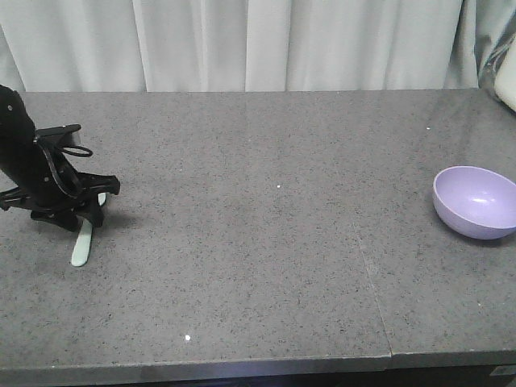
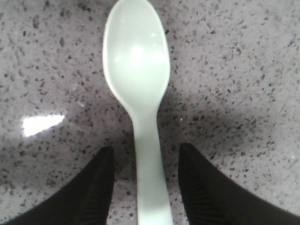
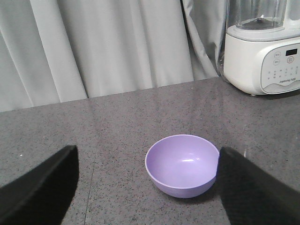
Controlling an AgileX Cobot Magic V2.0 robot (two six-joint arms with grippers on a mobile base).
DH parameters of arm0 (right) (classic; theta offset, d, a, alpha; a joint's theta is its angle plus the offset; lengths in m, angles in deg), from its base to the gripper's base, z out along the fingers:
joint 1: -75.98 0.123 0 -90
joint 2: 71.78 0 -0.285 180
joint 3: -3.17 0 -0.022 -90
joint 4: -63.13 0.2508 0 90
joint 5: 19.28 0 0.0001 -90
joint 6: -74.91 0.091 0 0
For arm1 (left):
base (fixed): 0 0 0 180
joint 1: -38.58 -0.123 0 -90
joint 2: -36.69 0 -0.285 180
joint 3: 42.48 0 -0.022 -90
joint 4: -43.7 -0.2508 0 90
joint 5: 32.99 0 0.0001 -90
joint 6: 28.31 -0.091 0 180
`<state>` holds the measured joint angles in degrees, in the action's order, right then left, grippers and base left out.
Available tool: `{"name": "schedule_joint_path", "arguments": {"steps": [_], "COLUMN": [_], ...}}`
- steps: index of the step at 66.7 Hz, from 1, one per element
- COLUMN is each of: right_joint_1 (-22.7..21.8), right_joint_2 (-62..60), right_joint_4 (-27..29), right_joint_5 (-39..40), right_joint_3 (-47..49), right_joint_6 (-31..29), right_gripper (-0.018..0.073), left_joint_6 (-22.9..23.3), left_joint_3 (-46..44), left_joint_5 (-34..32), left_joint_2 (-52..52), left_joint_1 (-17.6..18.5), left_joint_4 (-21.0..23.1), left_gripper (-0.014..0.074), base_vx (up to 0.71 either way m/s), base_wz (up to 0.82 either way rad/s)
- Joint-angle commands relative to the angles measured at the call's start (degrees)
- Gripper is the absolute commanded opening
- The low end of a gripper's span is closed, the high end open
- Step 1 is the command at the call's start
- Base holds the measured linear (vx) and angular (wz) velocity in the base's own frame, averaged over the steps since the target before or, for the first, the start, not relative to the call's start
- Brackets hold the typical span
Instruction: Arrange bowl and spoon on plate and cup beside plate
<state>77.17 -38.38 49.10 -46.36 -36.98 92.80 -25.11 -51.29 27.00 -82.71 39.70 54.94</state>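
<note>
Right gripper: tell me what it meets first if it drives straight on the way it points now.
Most likely the curtain behind the table, passing over the bowl sitting on the table ahead of the right gripper, a little right of centre between its open fingers. Depth is unclear, but nothing else shows in between.

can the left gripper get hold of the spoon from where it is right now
Likely yes: the left gripper sits low over the spoon, jaws open on either side of its handle and not touching it. Nothing else on the countertop crowds it, so closing should catch the handle.
</note>
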Motion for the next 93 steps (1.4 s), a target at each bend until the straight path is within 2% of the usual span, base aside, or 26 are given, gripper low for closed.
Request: {"name": "schedule_joint_path", "arguments": {"steps": [1, 18, 40, 48, 61, 79, 93], "right_joint_1": [-0.1, -0.1, -0.1, -0.1, -0.1, -0.1, -0.1], "right_joint_2": [0.7, 0.7, 0.7, 0.7, 0.7, 1.3, 8.3], "right_joint_4": [-0.6, -0.6, -0.6, -0.6, -0.6, -0.6, -2.9], "right_joint_5": [3.9, 4.0, 4.0, 3.8, 3.8, 2.2, -4.0], "right_joint_3": [1.8, 1.8, 1.8, 1.8, 1.8, 2.2, 12.0], "right_joint_6": [-0.6, -0.6, -0.6, -0.6, -0.6, -0.6, -0.6], "right_gripper": [0.0588, 0.0588, 0.0585, 0.0584, 0.0584, 0.0584, 0.0584], "left_joint_6": [0.1, 0.1, 0.3, 0.2, -2.4, -3.2, -4.5], "left_joint_3": [-0.7, -0.7, -0.7, -0.7, -0.7, -0.7, -0.7], "left_joint_5": [1.9, 4.8, 5.9, 7.3, 9.1, 6.6, 1.6], "left_joint_2": [0.1, -2.6, -4.7, -4.9, -4.8, -0.3, 10.3], "left_joint_1": [0.3, 2.0, 3.5, 3.5, 3.5, 3.5, 3.5], "left_joint_4": [-1.4, -6.4, -6.5, -7.6, -8.0, -8.0, -6.1], "left_gripper": [0.0329, 0.0329, 0.032, 0.0256, -0.0004, -0.0007, -0.0007], "base_vx": [0.0, 0.0, 0.0, 0.0, 0.0, 0.0, 0.0], "base_wz": [0.0, 0.0, 0.0, 0.0, 0.0, 0.0, 0.0]}}
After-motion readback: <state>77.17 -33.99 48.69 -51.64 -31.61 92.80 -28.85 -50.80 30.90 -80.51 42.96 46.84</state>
